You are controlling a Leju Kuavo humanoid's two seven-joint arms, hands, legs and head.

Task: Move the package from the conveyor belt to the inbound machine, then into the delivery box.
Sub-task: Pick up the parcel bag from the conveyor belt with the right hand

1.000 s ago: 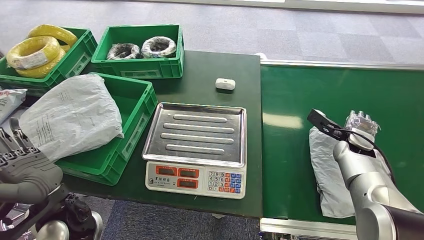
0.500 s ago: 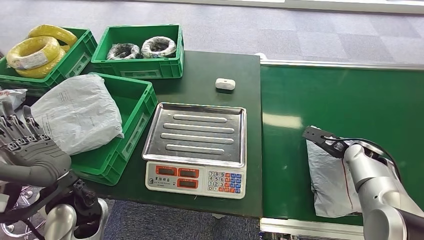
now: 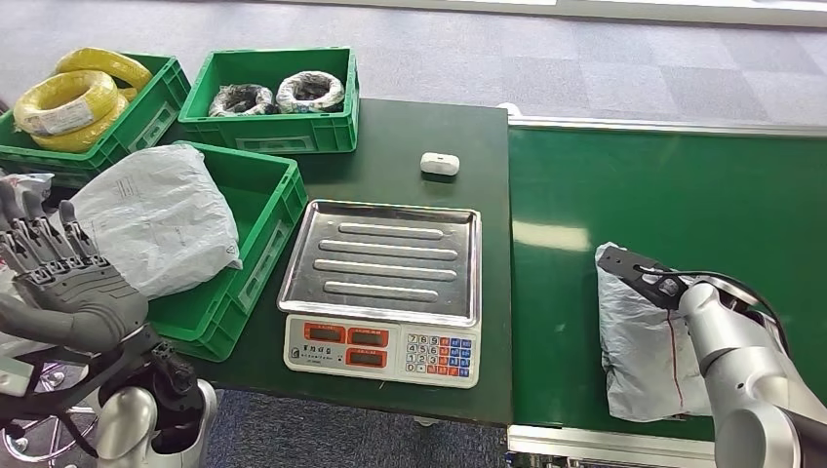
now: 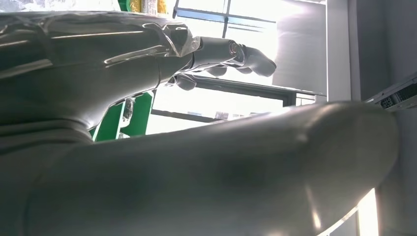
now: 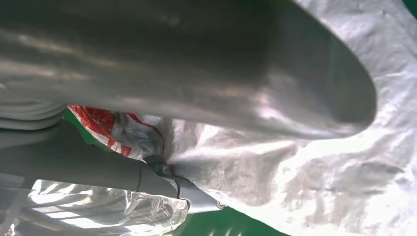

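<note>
R hand [image 5: 206, 78] pressed on grey package [image 3: 644, 336], full grip cannot tell, L hand [image 3: 59, 283] raised, fingers spread wide

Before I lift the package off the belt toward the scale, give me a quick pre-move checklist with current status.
1. Right robot hand on package: fingers press the bag, full grip cannot tell.
2. Package on conveyor belt: ok.
3. Scale tray bare: ok.
4. Path from belt to scale free: ok.
5. Left robot hand open, off the scale: ok.
6. Green box already holds a bag: room cannot tell.
</note>
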